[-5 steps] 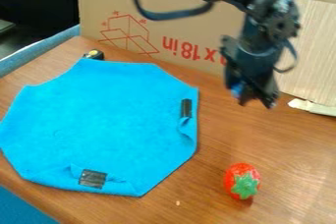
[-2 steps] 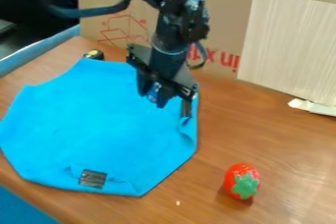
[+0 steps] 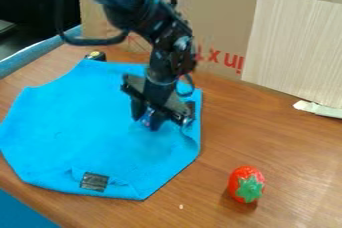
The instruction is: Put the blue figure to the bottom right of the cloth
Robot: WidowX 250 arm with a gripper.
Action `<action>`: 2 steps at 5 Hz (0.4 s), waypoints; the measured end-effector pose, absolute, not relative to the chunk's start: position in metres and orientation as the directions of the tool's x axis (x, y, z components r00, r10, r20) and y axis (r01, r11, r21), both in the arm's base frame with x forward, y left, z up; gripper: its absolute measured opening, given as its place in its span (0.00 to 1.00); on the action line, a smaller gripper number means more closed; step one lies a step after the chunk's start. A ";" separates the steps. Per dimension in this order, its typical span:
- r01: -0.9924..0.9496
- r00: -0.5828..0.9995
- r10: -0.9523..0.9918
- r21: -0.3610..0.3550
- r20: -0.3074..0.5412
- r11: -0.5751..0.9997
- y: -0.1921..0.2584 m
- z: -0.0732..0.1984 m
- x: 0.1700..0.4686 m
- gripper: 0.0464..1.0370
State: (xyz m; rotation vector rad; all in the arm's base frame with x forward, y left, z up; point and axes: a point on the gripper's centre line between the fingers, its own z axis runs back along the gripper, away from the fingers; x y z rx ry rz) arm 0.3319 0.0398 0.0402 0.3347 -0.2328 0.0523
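The cloth (image 3: pixel 87 132) lies on the left of the worktop (image 3: pixel 287 152), the strawberry (image 3: pixel 246 184) right of its near end, the cardboard box (image 3: pixel 217 17) behind. Over the cloth's right half, the figure (image 3: pixel 147 117) is in the end effector (image 3: pixel 147 121).

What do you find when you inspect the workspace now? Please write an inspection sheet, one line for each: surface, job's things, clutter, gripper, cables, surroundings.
Surface: brown wooden table, small white speck near the front.
Job's things: blue cloth spread out, lower edge partly folded; blue figure at its right part.
Clutter: red toy strawberry right of the cloth; small black-and-yellow object at its far edge.
Gripper: jaws closed on the blue figure; contact with the cloth cannot be judged.
Cables: black cable loops beside the arm.
Surroundings: cardboard and pale wood-grain panel behind; torn pale strip at the panel's foot.
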 end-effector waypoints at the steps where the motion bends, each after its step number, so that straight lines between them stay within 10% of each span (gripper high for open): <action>1: -0.102 0.966 0.025 0.286 0.259 0.953 0.035 0.036 0.342 0.39; 2: -0.103 0.956 0.031 0.237 0.291 0.966 0.028 0.037 0.348 0.53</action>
